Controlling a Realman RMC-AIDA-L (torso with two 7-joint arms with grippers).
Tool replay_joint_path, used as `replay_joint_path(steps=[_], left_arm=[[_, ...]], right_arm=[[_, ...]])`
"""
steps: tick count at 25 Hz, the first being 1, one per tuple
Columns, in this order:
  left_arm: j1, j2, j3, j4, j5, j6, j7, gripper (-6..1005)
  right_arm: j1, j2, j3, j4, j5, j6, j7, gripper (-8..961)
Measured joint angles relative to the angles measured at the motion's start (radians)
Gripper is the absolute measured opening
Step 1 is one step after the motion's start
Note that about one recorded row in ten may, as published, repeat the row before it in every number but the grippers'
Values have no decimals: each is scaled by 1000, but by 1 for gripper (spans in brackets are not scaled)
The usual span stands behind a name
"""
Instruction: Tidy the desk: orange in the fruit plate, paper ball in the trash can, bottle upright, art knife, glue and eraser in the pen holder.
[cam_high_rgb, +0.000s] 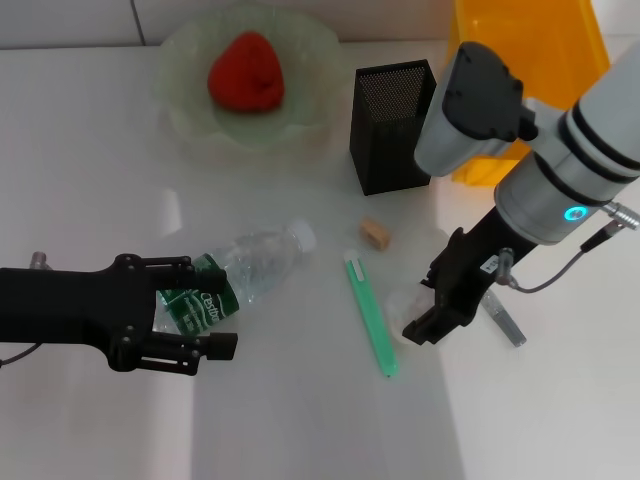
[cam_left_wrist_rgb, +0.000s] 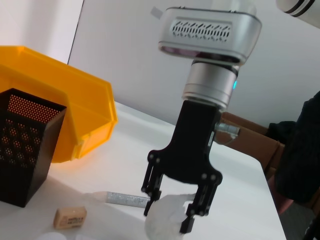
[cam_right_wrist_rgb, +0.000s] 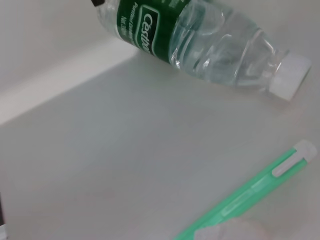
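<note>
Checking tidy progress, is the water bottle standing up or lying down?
Lying down: the bottle rests on its side on the desk, left gripper around its labelled end.
</note>
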Motion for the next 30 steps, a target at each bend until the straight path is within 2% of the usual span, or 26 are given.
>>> replay_joint_path(steps=[1, 2, 3, 4, 5, 6, 9, 10, 11, 12, 13, 15, 16, 17, 18, 20, 21, 25, 30], left_arm=[[0, 0, 0, 0, 0, 0, 0, 831], [1, 0, 0, 0, 0, 0, 0, 831], [1, 0, 0, 0, 0, 1, 0, 831], [1, 0, 0, 0, 0, 1, 0, 831], [1, 0, 0, 0, 0, 1, 0, 831], [1, 0, 0, 0, 0, 1, 0, 831], [1, 0, 0, 0, 0, 0, 0, 830], [1, 0, 0, 0, 0, 0, 0, 830], [1, 0, 0, 0, 0, 0, 0, 830], [-2, 0, 0, 0, 0, 0, 0, 830], [-2, 0, 0, 0, 0, 0, 0, 829], [-6, 0, 0, 0, 0, 0, 0, 829], [-6, 0, 0, 0, 0, 0, 0, 829], [-10, -1, 0, 0, 0, -2, 0, 829], [-11, -2, 0, 0, 0, -3, 0, 829], [-12, -3, 0, 0, 0, -4, 0, 828], [-12, -3, 0, 0, 0, -4, 0, 828], [-15, -4, -5, 5, -2, -10, -8, 828], [-16, -5, -13, 10, -2, -14, -10, 827]], right_arm=[[0, 0, 0, 0, 0, 0, 0, 550], [-33, -2, 4, -113, -3, -53, 27, 546], [-33, -2, 4, -113, -3, -53, 27, 545], [-50, -3, 10, -178, -8, -80, 42, 544], [-79, -5, 39, -305, -32, -132, 71, 544], [-79, -5, 39, -305, -32, -132, 71, 543], [-119, -6, 124, -501, -97, -185, 118, 548], [-139, -5, 189, -600, -132, -176, 156, 552], [-139, -5, 189, -600, -132, -176, 156, 555], [-158, -5, 264, -673, -149, -134, 187, 558], [-158, -5, 264, -673, -149, -134, 187, 561], [-179, -5, 341, -682, -153, -6, 199, 567], [-179, -5, 341, -682, -153, -6, 199, 571], [-187, -6, 371, -637, -156, 90, 199, 574], [-187, -6, 371, -637, -156, 90, 199, 577], [-187, -7, 386, -553, -172, 203, 196, 583], [-187, -7, 386, -553, -172, 203, 196, 586], [-194, -7, 386, -465, -185, 346, 195, 599], [-201, -6, 390, -452, -184, 373, 184, 615]])
